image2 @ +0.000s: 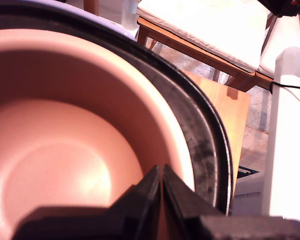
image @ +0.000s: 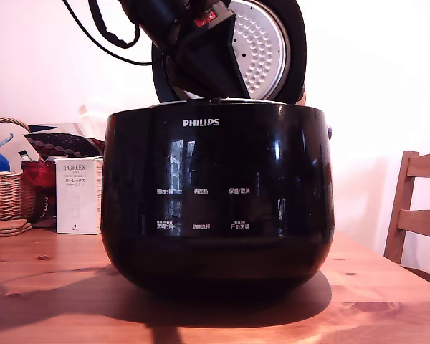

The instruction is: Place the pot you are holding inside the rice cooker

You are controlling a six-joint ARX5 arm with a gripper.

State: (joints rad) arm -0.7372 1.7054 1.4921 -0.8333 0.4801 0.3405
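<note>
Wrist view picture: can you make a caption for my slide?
Gripper just inside the rim of the pot, its coppery inside sitting within the rice cooker.

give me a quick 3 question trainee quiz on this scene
1. True or false: the cooker has its lid shut.
2. In the exterior view, where does the white box stand? A) left of the cooker B) right of it C) on top of it
3. Fill in: the gripper is just inside the rim of the ___.

Key: 1 false, the lid is up. 2 A. 3 pot.
</note>
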